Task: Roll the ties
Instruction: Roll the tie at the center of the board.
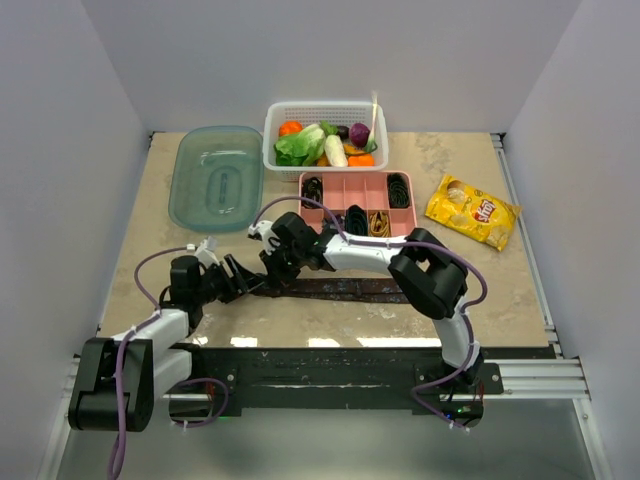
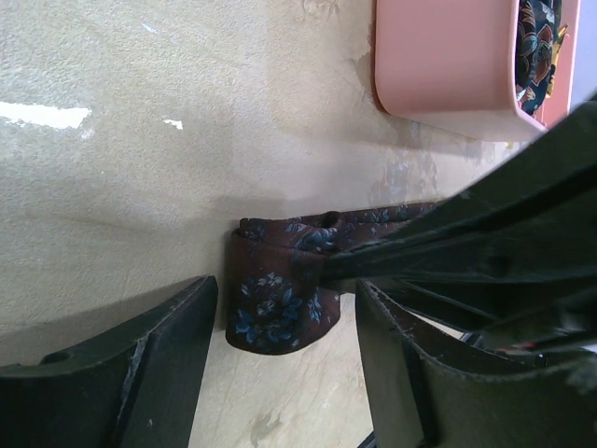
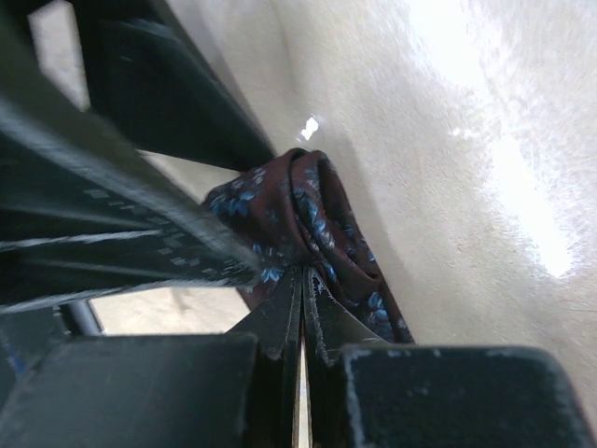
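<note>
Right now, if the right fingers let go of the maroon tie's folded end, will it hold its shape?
Probably not: the maroon tie looks soft and floppy, its fold standing only where the right fingers pinch it. Its length lies flat on the table, so it is likely light and easy to drag.

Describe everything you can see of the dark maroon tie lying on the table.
The dark maroon fabric tie carries a small blue flower print. Its left end is turned over into the first loose fold of a roll; the rest lies flat along the beige table toward the right. The shut right gripper pinches that fold, and the open left gripper straddles it.
</note>
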{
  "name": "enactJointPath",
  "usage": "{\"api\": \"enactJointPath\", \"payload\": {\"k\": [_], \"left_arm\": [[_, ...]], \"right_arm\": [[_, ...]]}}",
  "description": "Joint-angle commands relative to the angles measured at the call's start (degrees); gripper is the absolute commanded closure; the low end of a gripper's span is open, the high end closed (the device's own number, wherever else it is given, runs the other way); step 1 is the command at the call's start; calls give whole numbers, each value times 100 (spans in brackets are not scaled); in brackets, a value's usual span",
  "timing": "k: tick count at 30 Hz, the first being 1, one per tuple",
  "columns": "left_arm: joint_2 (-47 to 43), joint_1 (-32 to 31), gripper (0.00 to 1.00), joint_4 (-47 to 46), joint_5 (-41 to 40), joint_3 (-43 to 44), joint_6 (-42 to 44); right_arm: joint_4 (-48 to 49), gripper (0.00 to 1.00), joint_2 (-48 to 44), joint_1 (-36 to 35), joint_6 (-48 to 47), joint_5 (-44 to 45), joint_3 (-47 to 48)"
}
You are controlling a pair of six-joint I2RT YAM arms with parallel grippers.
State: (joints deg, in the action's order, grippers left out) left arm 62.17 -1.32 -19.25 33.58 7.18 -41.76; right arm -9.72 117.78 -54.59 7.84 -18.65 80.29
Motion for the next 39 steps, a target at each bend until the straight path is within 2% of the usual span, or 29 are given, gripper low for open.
{"api": "enactJointPath", "payload": {"k": [1, 6, 11, 15, 21, 22, 28, 32, 39], "left_arm": [[93, -79, 34, -167, 43, 117, 186], [277, -131, 36, -272, 61, 126, 177], [690, -263, 42, -413, 104, 205, 168], [945, -307, 52, -642, 122, 222, 150], [824, -316, 73, -511, 131, 345, 203], [762, -307, 79, -423, 96, 432, 203], [384, -316, 100, 1070, -369, 1126, 343], [313, -316, 100, 2219, -633, 1566, 484], [348, -325, 100, 3461, -1125, 2400, 835]], "right_arm": [[-188, 100, 122, 27, -124, 292, 162], [-118, 100, 123, 53, -81, 301, 75], [-31, 100, 131, 150, -63, 170, 4], [84, 100, 105, 185, -63, -15, -75], [110, 100, 18, 194, -10, -129, -66], [110, 100, -9, 194, 25, -147, -31], [-30, 100, -351, 203, 87, -7, 118], [-179, 100, -475, 194, 60, 81, 215], [-259, 100, -440, 203, 60, 169, 320]]}}
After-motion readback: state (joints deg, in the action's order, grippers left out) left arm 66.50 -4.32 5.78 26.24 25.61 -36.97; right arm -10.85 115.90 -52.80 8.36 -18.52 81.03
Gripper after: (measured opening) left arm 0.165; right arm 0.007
